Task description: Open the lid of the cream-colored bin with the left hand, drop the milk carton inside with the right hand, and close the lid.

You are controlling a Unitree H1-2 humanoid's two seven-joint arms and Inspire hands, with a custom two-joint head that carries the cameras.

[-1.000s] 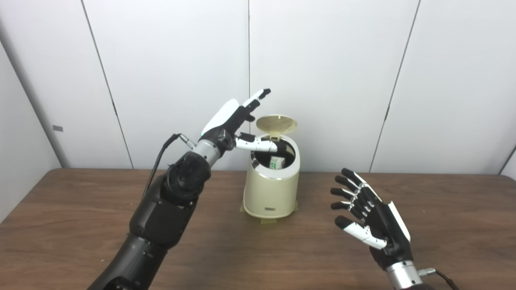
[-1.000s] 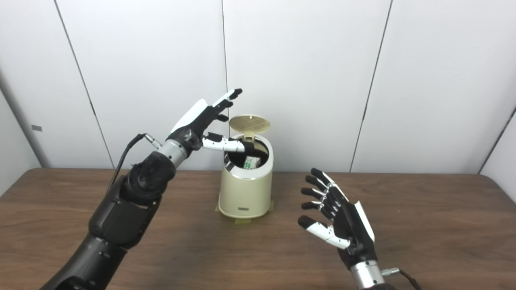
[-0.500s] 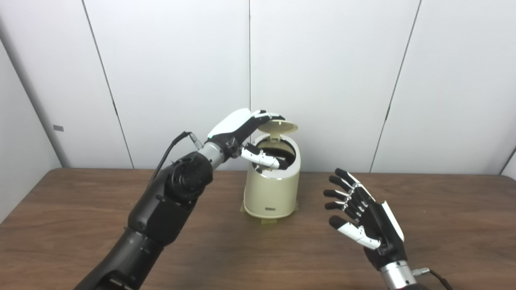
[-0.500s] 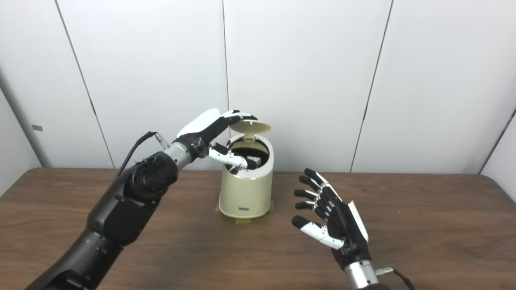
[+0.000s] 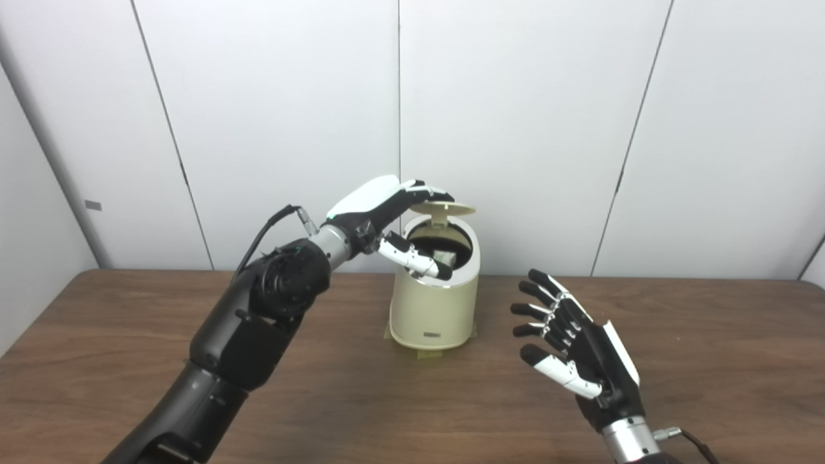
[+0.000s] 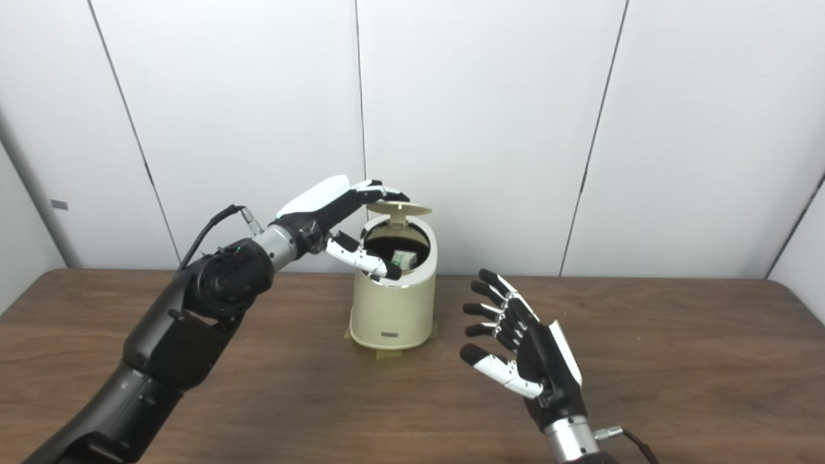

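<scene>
- Black-and-white left hand (image 5: 380, 203) rests its spread fingers on the tilted, half-raised round lid (image 5: 445, 208) of the cream-colored cylindrical bin (image 5: 433, 303), gripping nothing.
- Green-and-white milk carton (image 5: 445, 257) lies inside the bin.
- Right hand (image 5: 580, 348) hovers empty, fingers splayed, over the brown wooden table (image 5: 709, 361).

a glossy cream plastic bin (image 5: 433, 308) with a shiny metal rim (image 5: 465, 274) stood on a matt dark wood-grain table (image 5: 116, 361); the hands (image 5: 583, 351) showed smooth black and white plastic.
</scene>
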